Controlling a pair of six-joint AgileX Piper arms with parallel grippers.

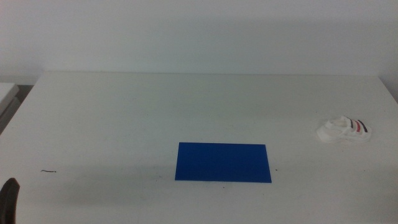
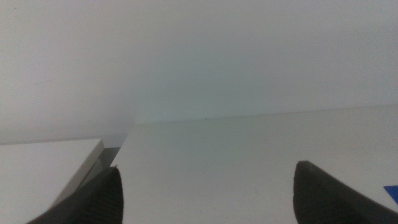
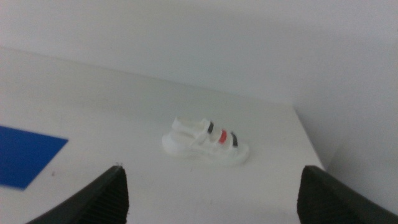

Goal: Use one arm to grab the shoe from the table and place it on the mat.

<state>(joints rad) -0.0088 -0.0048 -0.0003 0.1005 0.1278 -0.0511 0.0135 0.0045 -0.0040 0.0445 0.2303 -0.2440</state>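
Observation:
The white shoe (image 1: 344, 130) with dark, red and dark straps lies on the table (image 1: 186, 106) near its right edge. The blue mat (image 1: 223, 162) lies flat at the middle front, well left of the shoe. My right gripper (image 3: 214, 199) is open and empty; the shoe (image 3: 205, 143) lies ahead of its jaws at some distance, and a corner of the mat (image 3: 25, 155) shows too. This arm is out of the middle view. My left gripper (image 2: 205, 196) is open and empty; a bit of it (image 1: 9, 199) shows at the bottom left corner of the middle view.
A small dark scratch mark (image 1: 48, 171) is on the table at the front left. A second white surface (image 1: 7, 93) stands beyond the table's left edge, also in the left wrist view (image 2: 43, 174). A white wall rises behind the table.

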